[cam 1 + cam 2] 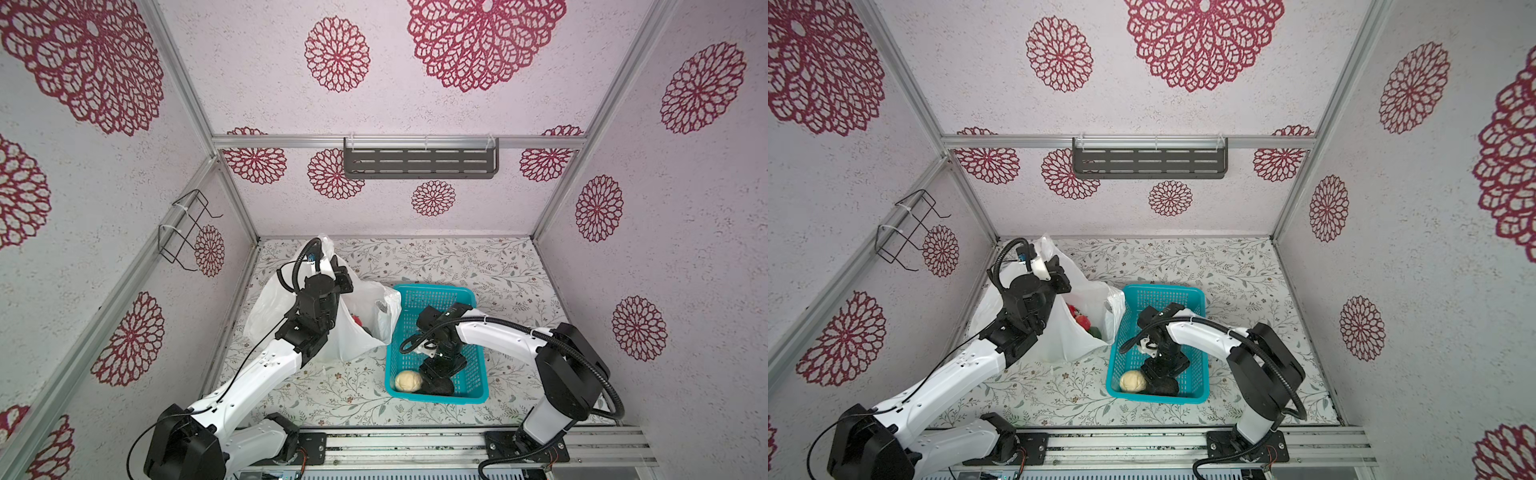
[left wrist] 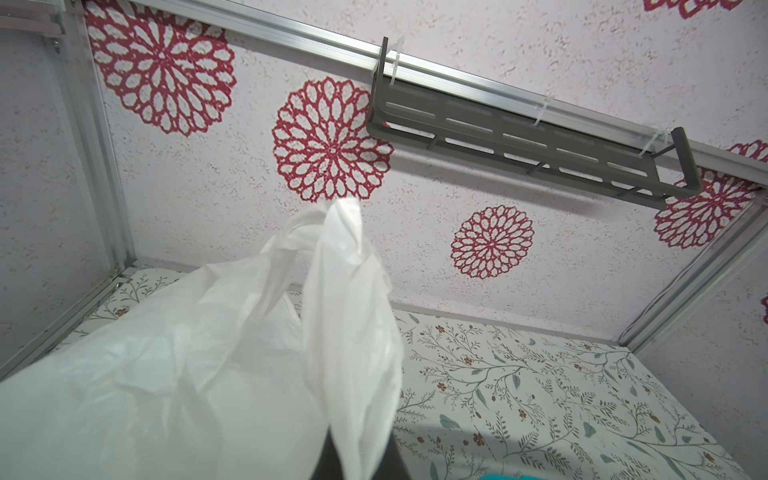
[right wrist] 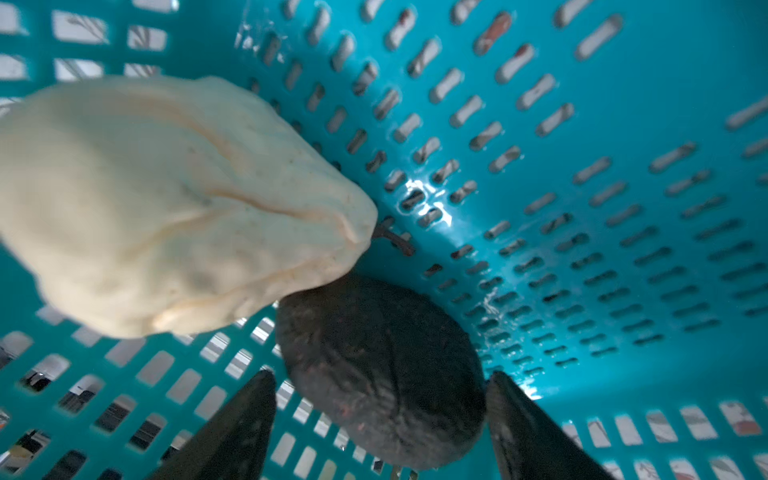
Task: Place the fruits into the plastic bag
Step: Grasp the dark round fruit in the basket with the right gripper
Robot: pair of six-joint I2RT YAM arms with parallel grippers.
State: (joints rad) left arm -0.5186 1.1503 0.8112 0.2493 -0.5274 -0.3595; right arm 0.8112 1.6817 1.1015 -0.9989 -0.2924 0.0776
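Dark avocado [image 3: 382, 374] at near side of turquoise basket [image 3: 582, 124], touching cream-yellow lump [image 3: 166, 199]. Right gripper [image 3: 382, 376] spread, straddling avocado, not clamped. Probably light, rigid, rough-skinned: grip across broad middle. Left gripper [image 2: 359, 465] clenched on handle of limp plastic bag [image 2: 166, 374].

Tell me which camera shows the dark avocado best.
Right wrist view: the avocado shows close, nearly whole. Both top views show it small, half hidden under the right arm. The left wrist view misses it.
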